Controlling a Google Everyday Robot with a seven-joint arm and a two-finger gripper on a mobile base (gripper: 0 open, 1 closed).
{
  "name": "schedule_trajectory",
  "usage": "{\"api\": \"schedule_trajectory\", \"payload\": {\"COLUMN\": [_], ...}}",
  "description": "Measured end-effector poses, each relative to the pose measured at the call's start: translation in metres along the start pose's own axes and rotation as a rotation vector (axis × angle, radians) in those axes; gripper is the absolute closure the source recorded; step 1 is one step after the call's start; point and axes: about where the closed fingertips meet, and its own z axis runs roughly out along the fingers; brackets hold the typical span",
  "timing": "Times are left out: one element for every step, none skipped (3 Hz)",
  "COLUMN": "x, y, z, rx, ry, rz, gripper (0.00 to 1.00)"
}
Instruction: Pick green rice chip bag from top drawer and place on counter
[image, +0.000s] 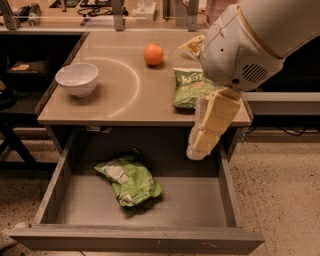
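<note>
Green rice chip bag (131, 179) on top drawer (140, 240) floor, down-left of your hand (196, 151), not touching; hand spread.

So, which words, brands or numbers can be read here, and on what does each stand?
Nothing reads clearly.
Dark green bag on the counter: large white lettering, blurred and partly behind the arm.
Green rice chip bag in the top drawer: white label, print too small.
Gripper, above the top drawer's right side: no markings seen.
</note>
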Motion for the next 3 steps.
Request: {"api": "schedule_trajectory", "payload": {"x": [-0.004,-0.004,0.012], "y": [0.006,0.013,0.019], "z": [0.012,0.051,0.099], "rx": [0.002,-0.008,-0.047], "ry": [0.021,0.048,0.047], "rz": [-0.027,-0.041,-0.031], "gripper": [0.00,0.00,0.00]}}
